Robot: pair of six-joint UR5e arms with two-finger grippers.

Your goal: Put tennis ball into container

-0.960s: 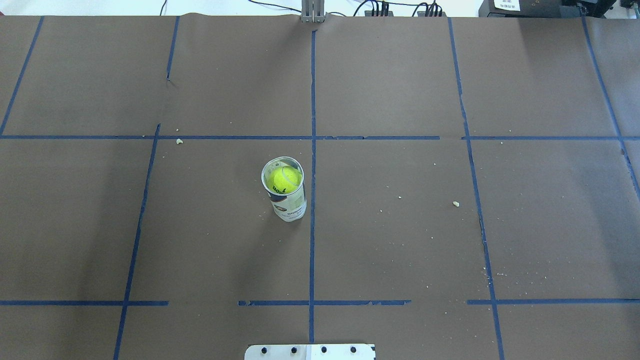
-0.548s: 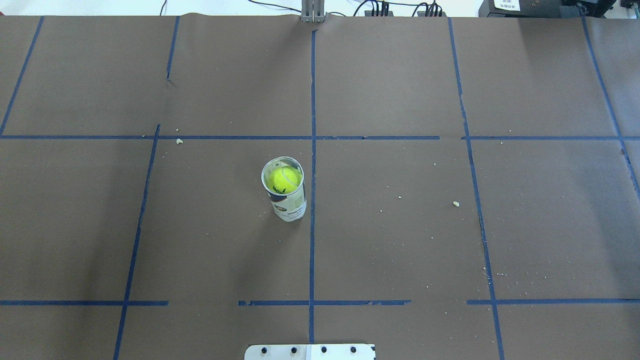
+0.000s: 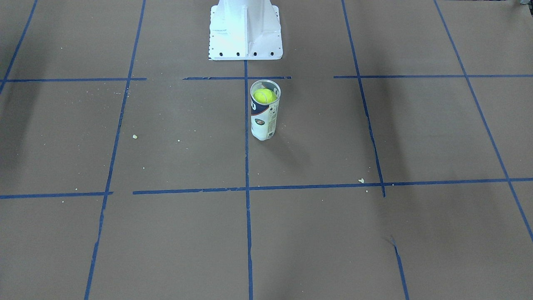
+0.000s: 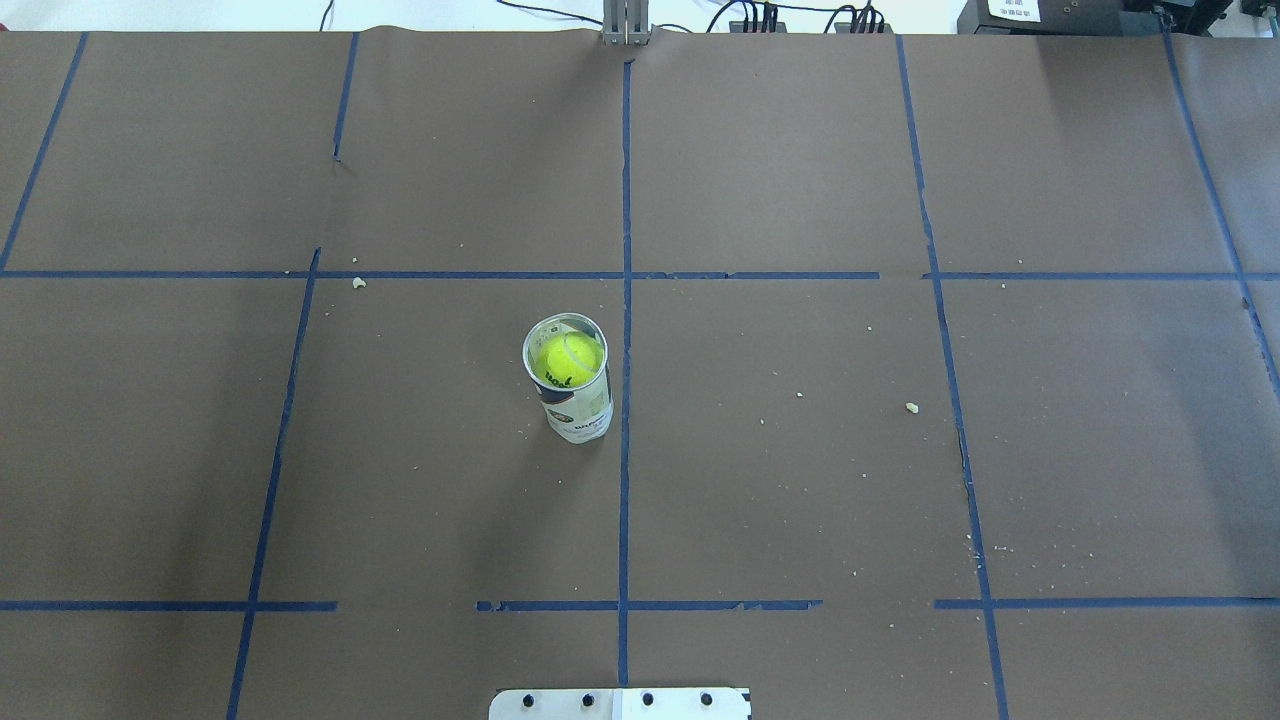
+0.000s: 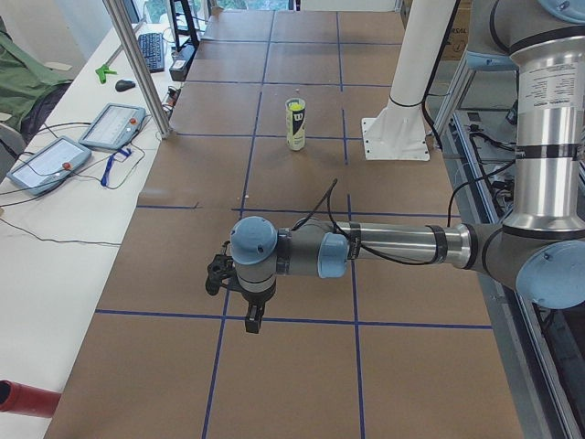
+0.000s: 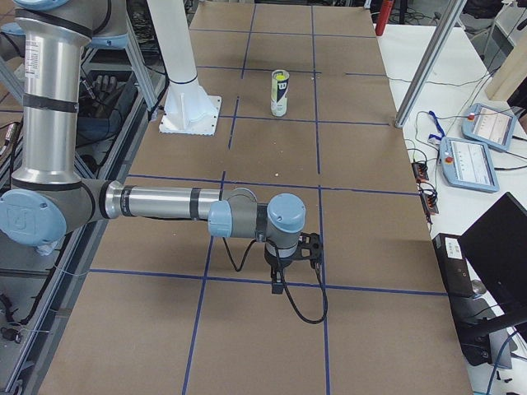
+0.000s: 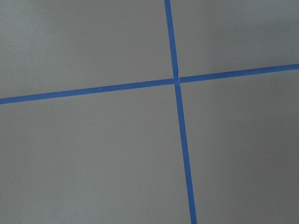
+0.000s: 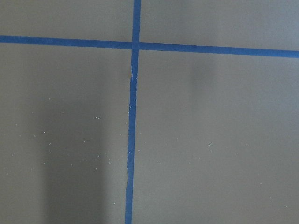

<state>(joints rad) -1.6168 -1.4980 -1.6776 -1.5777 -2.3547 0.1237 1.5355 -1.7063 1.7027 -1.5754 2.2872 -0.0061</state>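
The tennis ball (image 4: 568,360) sits inside the top of the container (image 4: 578,412), a clear tube with a white and dark-blue label that stands upright near the table's middle. Ball (image 3: 265,96) and container (image 3: 263,123) also show in the front view, just in front of the pedestal. Both arms are far from it, out over the table's ends. The left gripper (image 5: 251,315) points down in the exterior left view, and the right gripper (image 6: 280,284) points down in the exterior right view. I cannot tell whether either is open or shut. Both wrist views hold only brown paper and blue tape.
The white pedestal base (image 3: 245,37) stands right behind the container. Blue tape lines grid the brown table cover, with small crumbs scattered on it. Operator tablets (image 5: 46,163) lie on a side table past a metal post (image 5: 137,64). More tablets (image 6: 482,160) show at the other end.
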